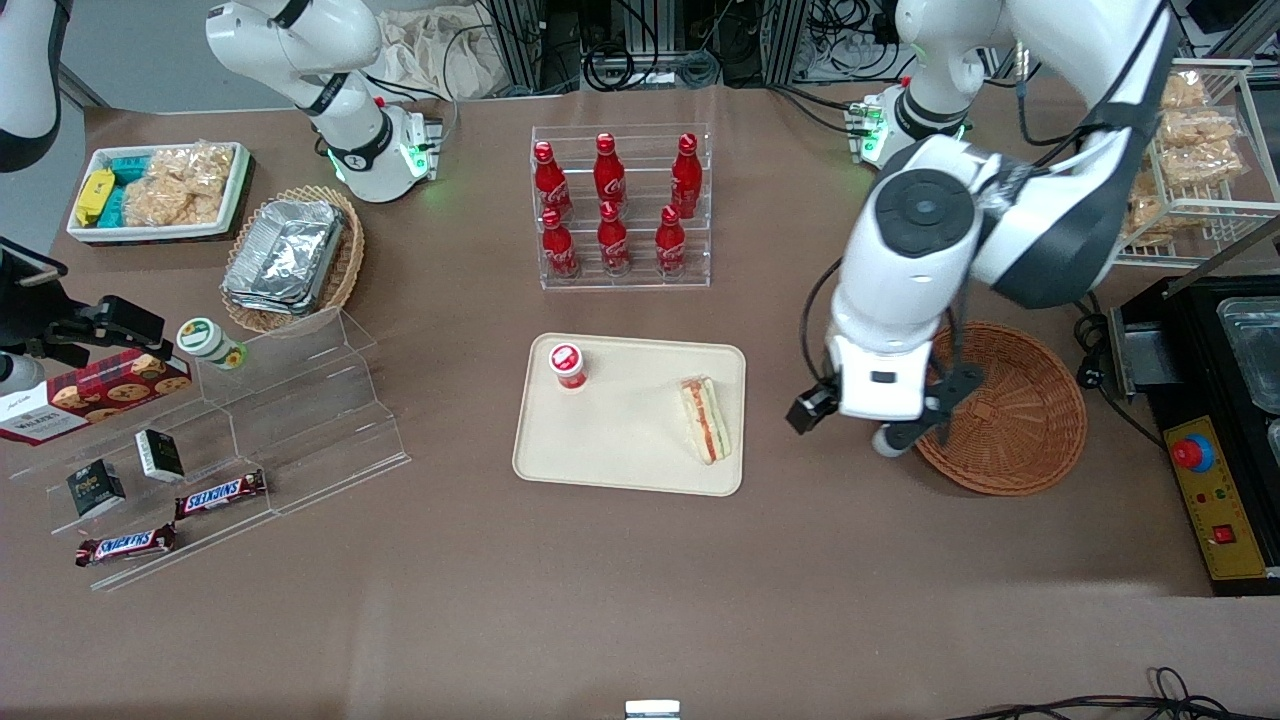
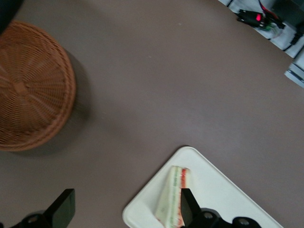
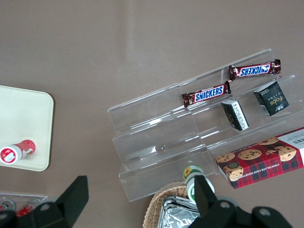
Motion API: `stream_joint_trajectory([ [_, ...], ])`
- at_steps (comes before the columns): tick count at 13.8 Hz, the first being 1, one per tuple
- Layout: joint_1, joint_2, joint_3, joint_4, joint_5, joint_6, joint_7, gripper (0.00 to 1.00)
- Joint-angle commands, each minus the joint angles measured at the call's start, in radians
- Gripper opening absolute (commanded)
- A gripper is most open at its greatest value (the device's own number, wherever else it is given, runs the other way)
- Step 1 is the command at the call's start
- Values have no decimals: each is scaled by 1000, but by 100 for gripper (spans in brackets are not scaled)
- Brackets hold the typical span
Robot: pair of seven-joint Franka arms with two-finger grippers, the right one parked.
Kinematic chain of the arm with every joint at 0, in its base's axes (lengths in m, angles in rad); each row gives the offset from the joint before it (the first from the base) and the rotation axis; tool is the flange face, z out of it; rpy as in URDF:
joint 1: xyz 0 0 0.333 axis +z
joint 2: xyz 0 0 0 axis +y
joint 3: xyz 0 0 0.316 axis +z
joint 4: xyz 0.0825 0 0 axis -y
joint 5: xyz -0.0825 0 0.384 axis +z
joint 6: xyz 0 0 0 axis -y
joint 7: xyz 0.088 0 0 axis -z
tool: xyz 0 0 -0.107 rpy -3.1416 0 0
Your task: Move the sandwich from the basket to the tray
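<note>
The sandwich [image 1: 706, 418], a pale wedge with red and green layers, lies on the cream tray [image 1: 620, 440], near the tray edge that faces the basket. In the left wrist view the sandwich [image 2: 171, 199] rests on the tray's [image 2: 228, 190] corner. The round reddish-brown basket [image 1: 1010, 410] sits on the table toward the working arm's end and looks empty, also in the wrist view of the basket [image 2: 28, 85]. My gripper [image 1: 905, 432] hangs above the table between tray and basket, by the basket's rim. The gripper [image 2: 126, 209] is open with nothing between its fingers.
A small red-capped bottle [image 1: 568, 364] lies on the tray. A clear rack of red cola bottles [image 1: 620, 205] stands farther from the camera than the tray. A clear stepped shelf [image 1: 290, 420] with snacks and an oval basket of foil containers [image 1: 295, 255] are toward the parked arm's end. A black appliance [image 1: 1215, 420] stands beside the basket.
</note>
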Motion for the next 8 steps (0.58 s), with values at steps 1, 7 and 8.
stream_joint_trajectory([
  [1, 97, -101, -4, -47, -92, -55, 182, 100],
  [7, 102, -210, 215, -53, -251, -167, 624, 100],
  [8, 67, -232, 273, -59, -264, -178, 681, 100],
])
